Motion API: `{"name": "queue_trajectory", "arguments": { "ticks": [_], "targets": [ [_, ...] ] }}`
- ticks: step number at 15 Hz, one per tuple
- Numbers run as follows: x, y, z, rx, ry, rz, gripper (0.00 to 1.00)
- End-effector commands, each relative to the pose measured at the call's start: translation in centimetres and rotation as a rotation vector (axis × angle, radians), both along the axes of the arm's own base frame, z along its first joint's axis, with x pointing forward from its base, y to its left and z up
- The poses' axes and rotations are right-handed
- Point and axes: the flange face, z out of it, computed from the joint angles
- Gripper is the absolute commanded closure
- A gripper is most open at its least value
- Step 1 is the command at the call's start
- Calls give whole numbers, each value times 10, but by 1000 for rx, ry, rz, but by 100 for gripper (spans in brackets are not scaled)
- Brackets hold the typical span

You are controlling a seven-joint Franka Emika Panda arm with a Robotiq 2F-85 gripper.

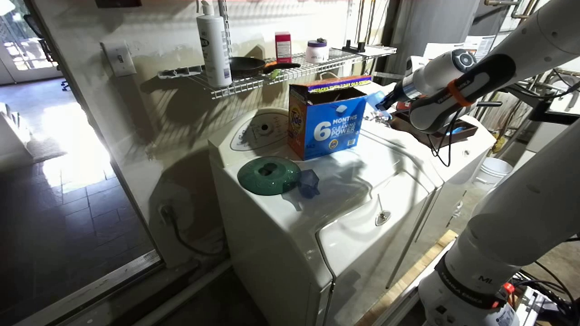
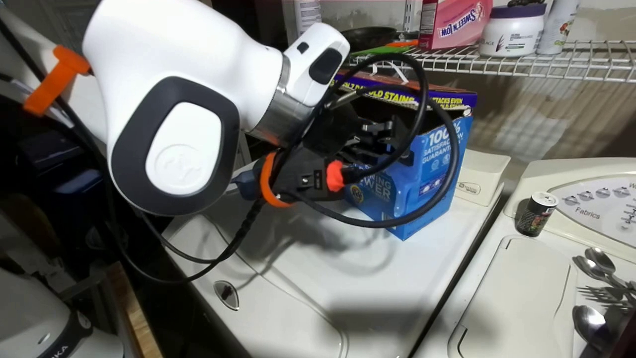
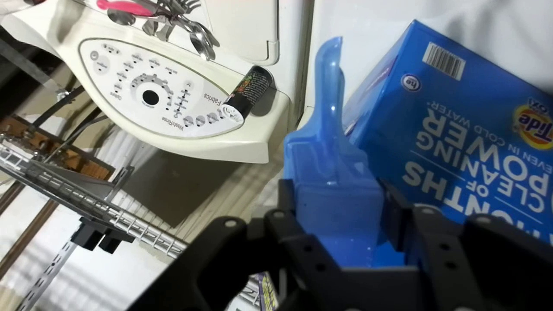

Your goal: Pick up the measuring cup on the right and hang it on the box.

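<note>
One cup (image 3: pixel 330 160): clear of the machine (image 1: pixel 344 179), up near the corner of the box (image 1: pixel 335 136) closest to the washer (image 2: pixel 512 288), seemingly about level with the rim (image 1: pixel 337 102); whether it touched the box could not be told.
Claw (image 3: pixel 339 203): clamped on the cup's body, with a fingertip (image 3: pixel 287 196) to each side.
Handle (image 3: pixel 328 77): unclamped, jutting out beyond the claw, so it looked available for hooking.
Box: upright near the machine's back edge, top open, the cup not yet hung on it.
Other cup (image 1: pixel 309 183): on the machine towards the edge farthest from the washer, beside or touching the disc (image 1: pixel 258 181); it seemed no part of the job, the held one being the likelier "right" cup.
Disc: flat near the back corner of that same edge.
Done: the picking up, plainly, and probably most of the carrying.
Left: bringing the cup to the rim, hooking it over, letting go, backing away.
Stage: judged past halfway, with the fussiest part ahead.
Hidden: in an exterior view the arm (image 2: pixel 181 144) and claw covered the cup.
</note>
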Motion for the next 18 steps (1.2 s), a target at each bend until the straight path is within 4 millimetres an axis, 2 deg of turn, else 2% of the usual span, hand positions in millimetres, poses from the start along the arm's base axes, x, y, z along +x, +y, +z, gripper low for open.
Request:
{"name": "queue_trajectory", "arguments": {
  "ticks": [1, 6, 14, 15, 18],
  "targets": [
    [-10, -7, 16, 6, -19, 18, 75],
    [-8, -18, 24, 33, -23, 45, 75],
    [11, -38, 37, 40, 24, 136, 75],
    [8, -33, 32, 31, 14, 96, 50],
    [10, -36, 33, 35, 23, 111, 50]
  ]
}}
